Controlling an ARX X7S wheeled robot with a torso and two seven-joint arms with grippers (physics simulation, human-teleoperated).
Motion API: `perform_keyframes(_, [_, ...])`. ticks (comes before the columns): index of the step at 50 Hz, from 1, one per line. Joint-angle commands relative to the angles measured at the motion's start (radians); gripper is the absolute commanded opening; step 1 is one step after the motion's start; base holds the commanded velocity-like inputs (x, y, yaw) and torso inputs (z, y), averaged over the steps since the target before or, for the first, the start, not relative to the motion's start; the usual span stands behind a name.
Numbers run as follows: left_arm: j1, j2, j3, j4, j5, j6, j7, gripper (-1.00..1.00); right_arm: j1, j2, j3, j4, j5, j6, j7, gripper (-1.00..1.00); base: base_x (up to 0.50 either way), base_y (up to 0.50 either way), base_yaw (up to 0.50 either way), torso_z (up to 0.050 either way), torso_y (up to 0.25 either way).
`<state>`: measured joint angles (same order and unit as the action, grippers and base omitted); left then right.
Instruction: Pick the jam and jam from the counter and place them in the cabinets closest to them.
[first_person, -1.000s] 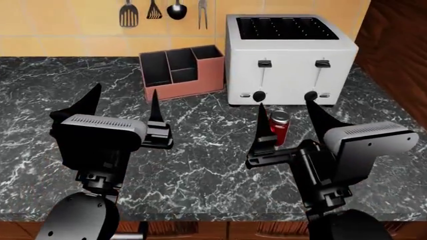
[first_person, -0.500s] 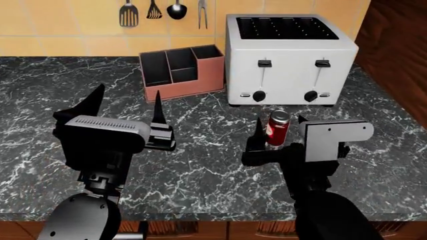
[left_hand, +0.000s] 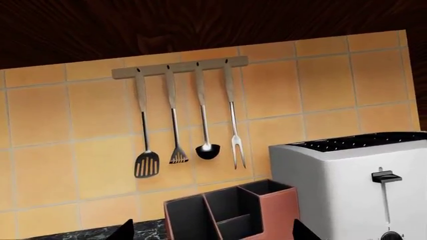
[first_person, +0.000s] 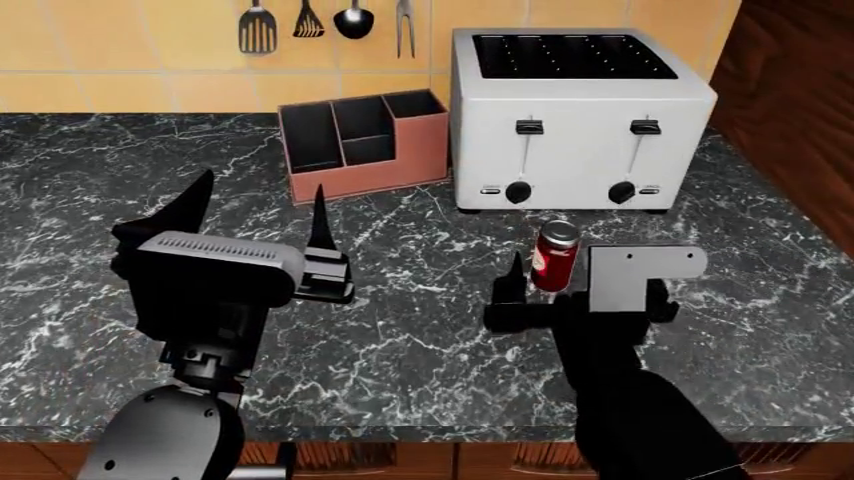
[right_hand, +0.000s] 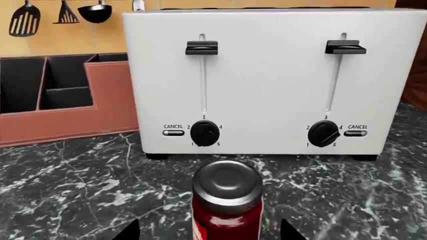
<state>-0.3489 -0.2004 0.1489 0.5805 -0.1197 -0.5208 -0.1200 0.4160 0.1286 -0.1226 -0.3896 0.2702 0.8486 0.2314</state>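
The white four-slot toaster (first_person: 577, 118) stands at the back of the black, white-veined tabletop (first_person: 400, 340) and serves as the landmark. Its front carries two black slide levers and two black dials ringed with the numerals 1 to 5, and beside each dial sits a small button with the word "CANCEL" printed above it, readable in the right wrist view. One jam jar (first_person: 554, 256), dark red with a grey lid, stands upright on the tabletop just in front of the toaster, roughly midway between the two dials; no writing on it can be read. Only this one jar is in view. The right claw (first_person: 554, 285) is just in front of the toaster too, its two dark fingers spread wide with the jar between them; whether either finger touches the glass cannot be told. In the right wrist view the jar (right_hand: 227, 200) fills the near middle, with a finger tip showing on either side of it. The left claw (first_person: 256, 222) hangs over the tabletop well to the left of the toaster, its fingers wide apart and holding nothing. A terracotta organiser (first_person: 363, 142) with dark compartments sits just left of the toaster, and four utensils (left_hand: 187, 150) hang from a wall rail (left_hand: 180, 68) above it.
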Motion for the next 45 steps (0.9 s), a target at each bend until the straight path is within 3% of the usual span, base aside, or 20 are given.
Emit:
perform_keyframes(1, [-0.002, -0.005, 0.006, -0.006, -0.006, 0.002, -0.005, 1.00, 0.069, -0.012, 0.004, 0.164, 0.011, -0.025, -0.010, 1.00, 0.00, 0.00, 0.00, 0.000, 0.000])
perform_keyframes(21, [-0.002, -0.014, 0.002, 0.020, -0.026, -0.011, -0.016, 1.00, 0.210, -0.022, -0.045, 0.410, -0.020, -0.057, 0.009, 1.00, 0.00, 0.00, 0.00, 0.000, 0.000])
perform_keyframes(22, [-0.002, -0.015, 0.002, 0.022, -0.026, -0.012, -0.017, 1.00, 0.206, -0.021, -0.043, 0.402, -0.020, -0.053, 0.014, -1.00, 0.00, 0.00, 0.00, 0.000, 0.000])
perform_keyframes(30, [-0.003, -0.018, -0.001, 0.028, -0.034, -0.016, -0.022, 1.00, 0.113, 0.003, -0.050, 0.150, 0.003, 0.052, 0.056, -1.00, 0.00, 0.00, 0.00, 0.000, 0.000])
perform_keyframes(38, [-0.019, -0.013, -0.001, -0.014, -0.026, -0.012, -0.039, 1.00, 0.115, 0.010, -0.034, 0.081, 0.030, 0.104, 0.067, -1.00, 0.00, 0.00, 0.00, 0.000, 0.001])
perform_keyframes(45, [-0.292, 0.048, -0.020, -0.280, -0.026, -0.074, -0.073, 1.00, 0.177, 0.032, 0.025, -0.102, 0.110, 0.256, 0.063, -1.00, 0.00, 0.00, 0.00, 0.000, 0.000])
